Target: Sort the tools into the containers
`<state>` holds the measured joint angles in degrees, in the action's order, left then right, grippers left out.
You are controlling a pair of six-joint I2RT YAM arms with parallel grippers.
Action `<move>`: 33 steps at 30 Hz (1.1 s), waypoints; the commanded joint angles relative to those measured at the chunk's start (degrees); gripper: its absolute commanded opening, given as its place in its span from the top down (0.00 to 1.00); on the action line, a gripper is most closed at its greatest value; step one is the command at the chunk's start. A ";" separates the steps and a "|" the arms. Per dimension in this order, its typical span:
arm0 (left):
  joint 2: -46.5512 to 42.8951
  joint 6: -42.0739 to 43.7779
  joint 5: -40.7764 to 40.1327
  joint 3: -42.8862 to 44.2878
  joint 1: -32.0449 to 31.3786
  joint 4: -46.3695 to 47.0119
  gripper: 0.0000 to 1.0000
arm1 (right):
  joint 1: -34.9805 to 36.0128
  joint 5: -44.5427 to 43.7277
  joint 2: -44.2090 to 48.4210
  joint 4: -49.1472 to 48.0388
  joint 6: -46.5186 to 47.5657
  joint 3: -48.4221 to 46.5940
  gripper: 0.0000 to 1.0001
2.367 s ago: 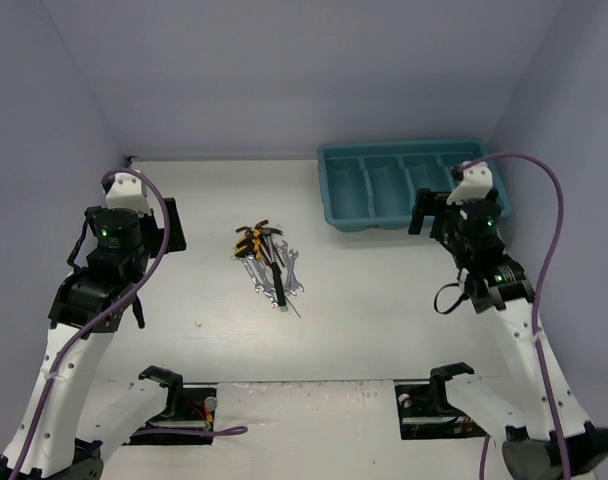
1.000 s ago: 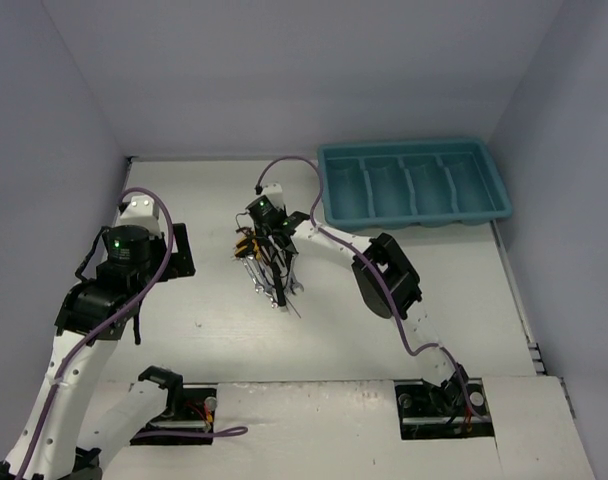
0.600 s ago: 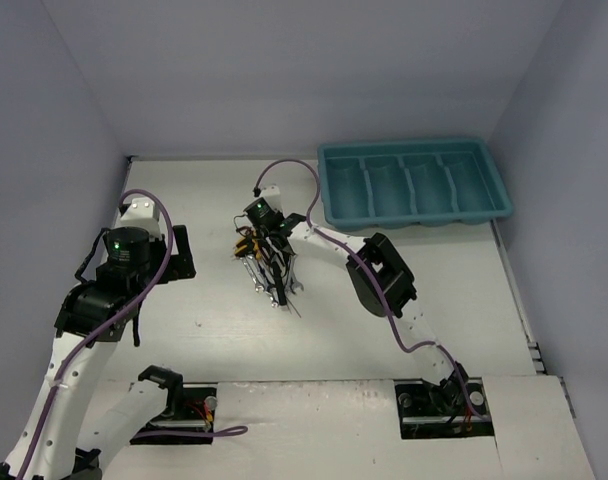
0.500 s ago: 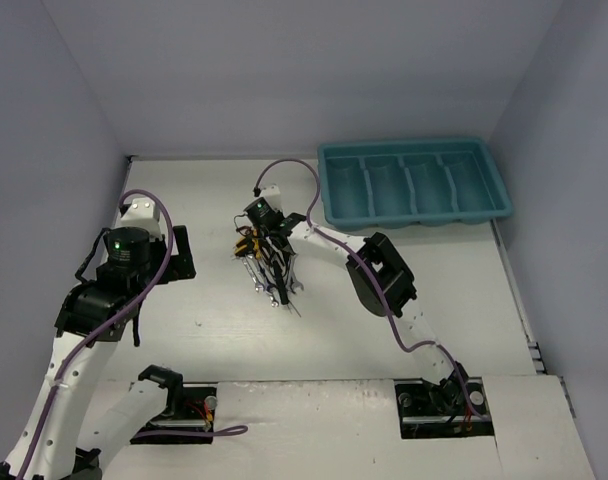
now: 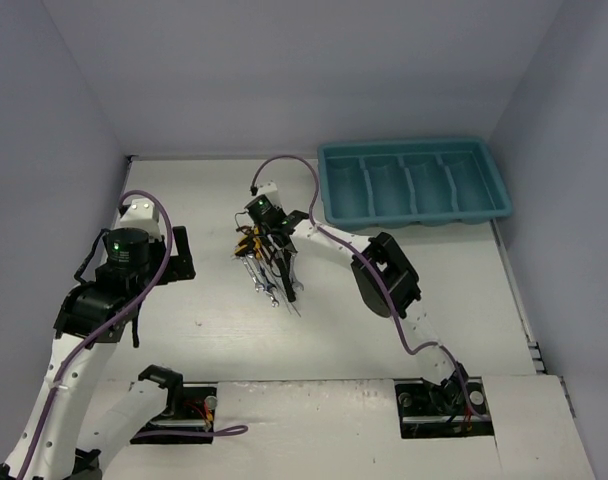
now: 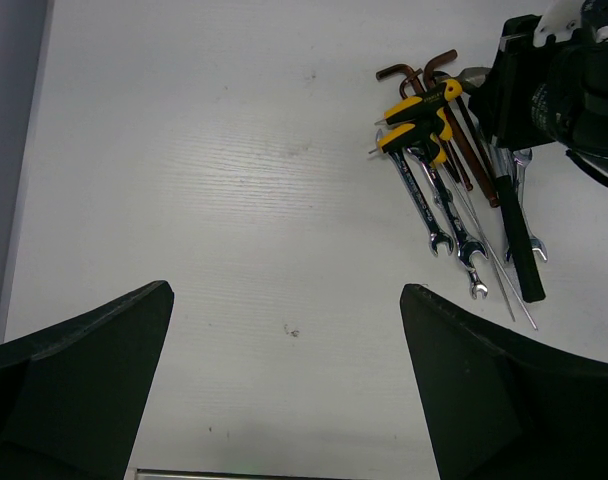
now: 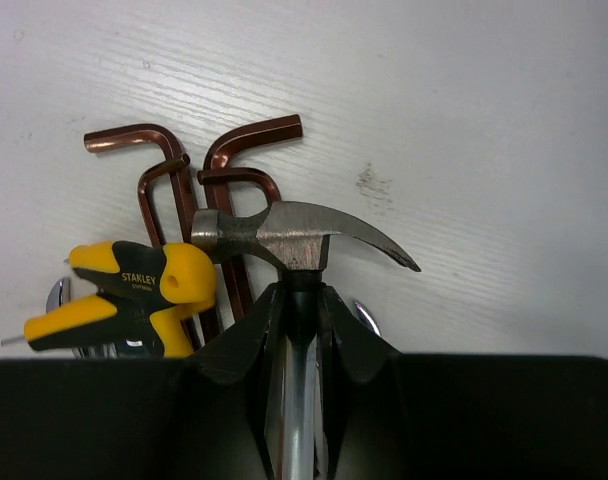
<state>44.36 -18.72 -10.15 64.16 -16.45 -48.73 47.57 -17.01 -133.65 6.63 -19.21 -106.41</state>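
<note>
While left claw (image 6: 287, 292) gapes, right claw (image 7: 296, 300) clamps hammer (image 7: 284, 232), apparently snugly.

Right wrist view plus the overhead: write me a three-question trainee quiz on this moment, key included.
1. True or false: every compartment of the teal tray is empty.
2. The right gripper grips the claw hammer: A, at the handle's end; B, just below the head; C, by the claw.
3. Is the left gripper open or shut?
Key: 1 true; 2 B; 3 open.
</note>
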 commanded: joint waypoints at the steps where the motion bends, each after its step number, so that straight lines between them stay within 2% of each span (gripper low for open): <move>1: 0.86 -0.44 -0.99 2.50 -0.10 1.53 0.05 | -0.29 -4.38 15.21 -2.59 6.84 0.08 1.00; 9: 1.96 -0.44 -1.46 3.78 -0.16 1.53 0.05 | -5.82 -4.52 27.03 -2.59 12.79 5.25 1.00; 13: 1.74 -0.63 -1.18 3.63 -0.16 1.53 0.04 | -14.48 -0.31 33.16 -2.61 18.90 9.51 1.00; 16: 1.35 -0.80 -1.02 2.98 -0.16 1.54 0.05 | -26.16 5.48 35.83 -2.68 26.83 11.21 1.00; 20: 1.30 -0.88 -0.93 2.51 -0.12 1.62 0.05 | -36.41 10.46 35.36 -2.63 34.24 10.13 1.00; 23: 1.61 -1.19 -0.93 2.63 -0.08 1.62 0.05 | -45.32 14.87 32.72 -2.78 35.66 8.03 1.00; 28: 3.97 -1.63 -0.12 4.47 -0.08 1.62 0.05 | -53.40 14.91 27.71 -4.88 39.13 4.91 1.00; 33: 5.73 -1.22 0.04 5.65 -0.08 1.68 0.05 | -57.87 12.99 19.60 -9.28 38.40 1.16 1.00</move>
<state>48.64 -19.53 -10.32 66.50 -16.45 -49.11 -8.81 -4.46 -110.19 5.24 17.02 -99.80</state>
